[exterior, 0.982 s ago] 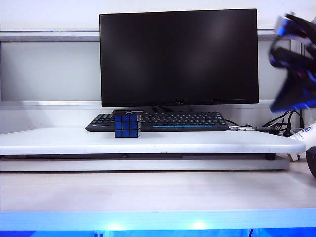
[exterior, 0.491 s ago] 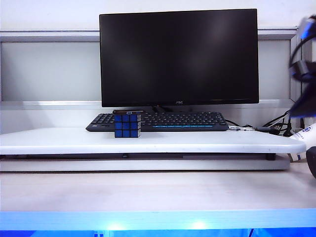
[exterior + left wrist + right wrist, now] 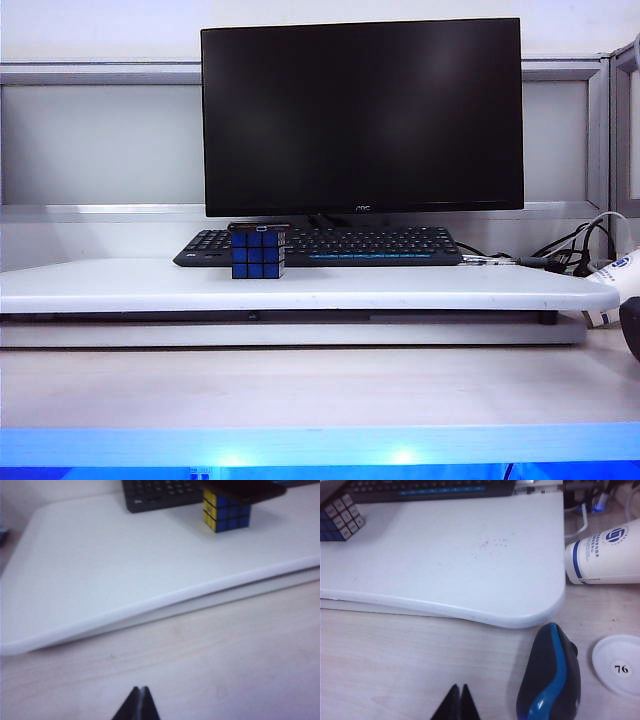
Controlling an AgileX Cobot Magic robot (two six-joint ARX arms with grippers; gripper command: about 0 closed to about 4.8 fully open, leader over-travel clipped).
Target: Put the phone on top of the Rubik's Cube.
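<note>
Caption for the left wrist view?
Phone resting atop the Rubik's Cube; shut left gripper over bare desk.

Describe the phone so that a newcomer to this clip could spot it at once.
Start at the monitor, then drop to the keyboard below it. At the keyboard's left end stands the Rubik's Cube; the phone lies flat on top, a thin black slab overhanging the blue cube.

Your exterior camera sits low at the front of the surface (image 3: 300, 385), facing level toward the monitor (image 3: 362, 115) at the back. Your left wrist camera looks down and forward over the left hand (image 3: 140, 706), tips together, toward the cube (image 3: 226, 511) on the platform (image 3: 125, 565). Your right wrist camera looks down over the right hand (image 3: 458, 703), tips together, near the mouse (image 3: 551, 680). All three share the cube and platform.
</note>
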